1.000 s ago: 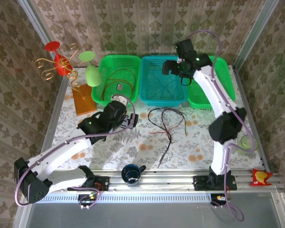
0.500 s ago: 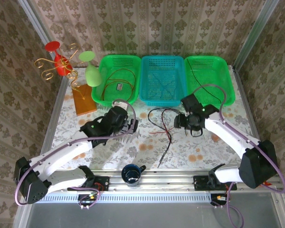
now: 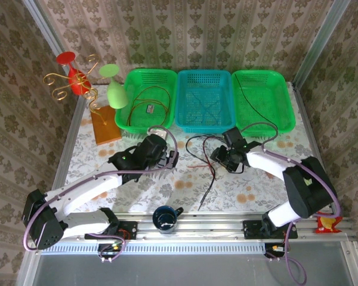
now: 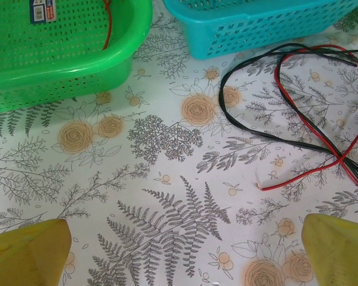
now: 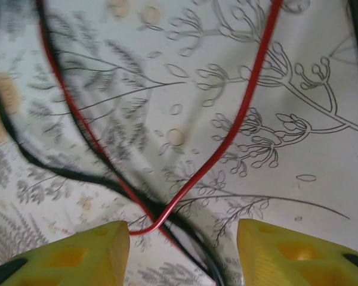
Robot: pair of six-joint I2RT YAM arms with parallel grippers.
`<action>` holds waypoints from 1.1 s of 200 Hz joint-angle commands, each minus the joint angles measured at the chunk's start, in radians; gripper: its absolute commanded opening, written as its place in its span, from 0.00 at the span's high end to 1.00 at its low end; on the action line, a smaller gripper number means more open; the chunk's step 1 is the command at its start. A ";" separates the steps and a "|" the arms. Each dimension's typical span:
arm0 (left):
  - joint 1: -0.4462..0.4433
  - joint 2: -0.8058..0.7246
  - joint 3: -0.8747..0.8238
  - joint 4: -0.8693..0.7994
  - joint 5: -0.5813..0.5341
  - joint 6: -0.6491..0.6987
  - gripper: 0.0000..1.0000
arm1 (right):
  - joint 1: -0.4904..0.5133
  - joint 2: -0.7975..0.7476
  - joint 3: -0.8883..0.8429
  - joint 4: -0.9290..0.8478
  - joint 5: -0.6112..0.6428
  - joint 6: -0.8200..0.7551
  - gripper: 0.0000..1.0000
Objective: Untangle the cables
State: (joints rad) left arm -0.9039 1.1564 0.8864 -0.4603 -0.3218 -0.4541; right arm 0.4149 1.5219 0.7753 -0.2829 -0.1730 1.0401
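Left of cables point(image 4: 344, 158), illegible basket label point(image 4: 46, 10)

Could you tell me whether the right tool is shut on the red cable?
No, the right tool has its fingers apart, the red cable lying ungripped between them.

A small white label point(image 4: 46, 10) is lying inside the green basket point(image 4: 65, 71), its print showing too small to read.

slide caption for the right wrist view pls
Open right gripper above where a red cable crosses a black cable
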 commanded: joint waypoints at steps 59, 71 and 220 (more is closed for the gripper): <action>-0.005 -0.023 -0.036 0.047 -0.036 -0.026 0.00 | 0.002 0.069 0.013 0.026 0.108 0.276 0.61; -0.006 -0.021 -0.039 0.047 -0.036 -0.025 0.00 | 0.004 0.085 0.010 0.042 0.114 0.301 0.63; 0.017 -0.139 -0.008 0.015 0.005 0.031 0.01 | 0.015 -0.307 0.011 0.020 0.113 0.303 1.00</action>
State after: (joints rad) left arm -0.9016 1.0447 0.8566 -0.4416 -0.3408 -0.4488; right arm 0.4240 1.3430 0.7609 -0.1894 -0.0944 1.3785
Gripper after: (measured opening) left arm 0.989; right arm 0.065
